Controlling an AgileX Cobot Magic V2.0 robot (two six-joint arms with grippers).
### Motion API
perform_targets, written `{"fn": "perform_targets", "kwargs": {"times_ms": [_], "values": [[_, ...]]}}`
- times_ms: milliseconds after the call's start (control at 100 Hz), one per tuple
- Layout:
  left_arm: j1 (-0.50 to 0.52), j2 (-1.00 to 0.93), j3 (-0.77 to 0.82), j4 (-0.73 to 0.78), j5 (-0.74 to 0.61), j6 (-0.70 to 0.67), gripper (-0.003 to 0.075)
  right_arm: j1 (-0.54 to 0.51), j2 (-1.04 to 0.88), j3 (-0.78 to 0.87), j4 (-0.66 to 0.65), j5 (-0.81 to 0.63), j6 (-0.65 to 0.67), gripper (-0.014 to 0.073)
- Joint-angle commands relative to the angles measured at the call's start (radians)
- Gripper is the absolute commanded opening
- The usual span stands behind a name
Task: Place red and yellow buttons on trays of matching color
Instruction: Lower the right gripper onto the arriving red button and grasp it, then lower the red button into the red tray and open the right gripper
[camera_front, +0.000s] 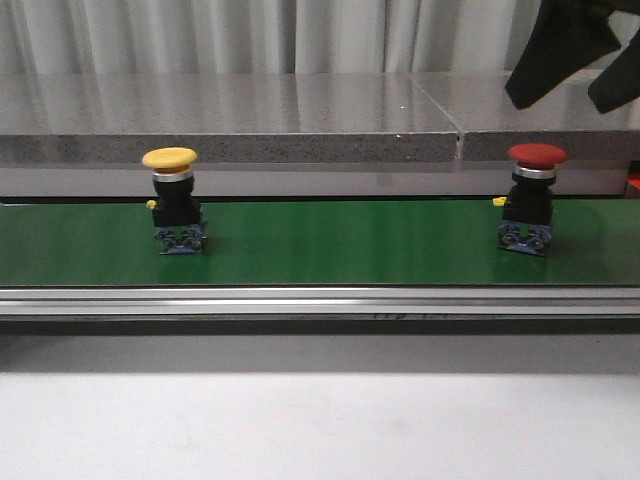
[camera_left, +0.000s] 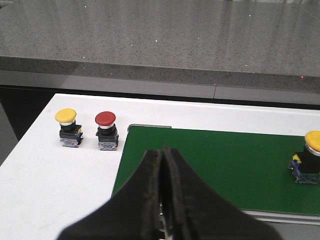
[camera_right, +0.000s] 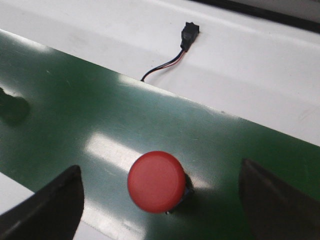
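A red button (camera_front: 535, 200) stands upright on the green belt (camera_front: 350, 245) at the right, and a yellow button (camera_front: 170, 198) stands on it at the left. My right gripper (camera_front: 565, 92) hangs above the red button (camera_right: 156, 181). It is open (camera_right: 160, 200), with one finger on each side of the red cap and apart from it. My left gripper (camera_left: 162, 156) is shut on nothing, over the belt's left end. Beyond it a second yellow button (camera_left: 67, 127) and a second red button (camera_left: 106, 131) stand on the white table (camera_left: 60, 175). Only the edge of a red tray is in view, at the far right behind the belt.
A grey stone ledge (camera_front: 250, 120) runs behind the belt, and a metal rail (camera_front: 300, 300) runs along its front edge. A thin cable with a black plug (camera_right: 189, 35) lies on the white surface beside the belt.
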Motion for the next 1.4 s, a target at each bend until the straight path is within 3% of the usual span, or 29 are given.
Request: {"fn": "perform_targets", "kwargs": {"times_ms": [0, 220, 340, 460, 530, 760, 960, 1390], "values": [[-0.008, 0.011, -0.026, 0.000, -0.071, -0.001, -0.0019, 0.001, 0.014, -0.037, 0.024, -0.055, -0.012, 0.0624], [-0.008, 0.011, -0.026, 0.000, -0.071, -0.001, -0.0019, 0.001, 0.093, -0.037, 0.024, -0.066, -0.012, 0.0583], [-0.008, 0.011, -0.026, 0.000, -0.071, -0.001, -0.0019, 0.001, 0.108, -0.037, 0.024, -0.060, -0.012, 0.0428], [-0.008, 0.011, -0.026, 0.000, -0.071, -0.001, -0.0019, -0.002, 0.108, -0.037, 0.024, -0.040, -0.001, 0.0220], [-0.008, 0.011, -0.026, 0.000, -0.071, -0.001, -0.0019, -0.013, 0.108, -0.044, 0.024, -0.028, 0.006, 0.0169], [-0.008, 0.011, -0.026, 0.000, -0.071, -0.001, -0.0019, -0.102, 0.108, -0.169, 0.024, 0.096, 0.024, 0.0162], [-0.008, 0.011, -0.026, 0.000, -0.071, -0.001, -0.0019, -0.247, 0.108, -0.323, 0.024, 0.138, 0.036, 0.0162], [-0.008, 0.011, -0.026, 0.000, -0.071, -0.001, -0.0019, -0.592, 0.152, -0.425, 0.024, -0.047, 0.130, 0.0162]]}}
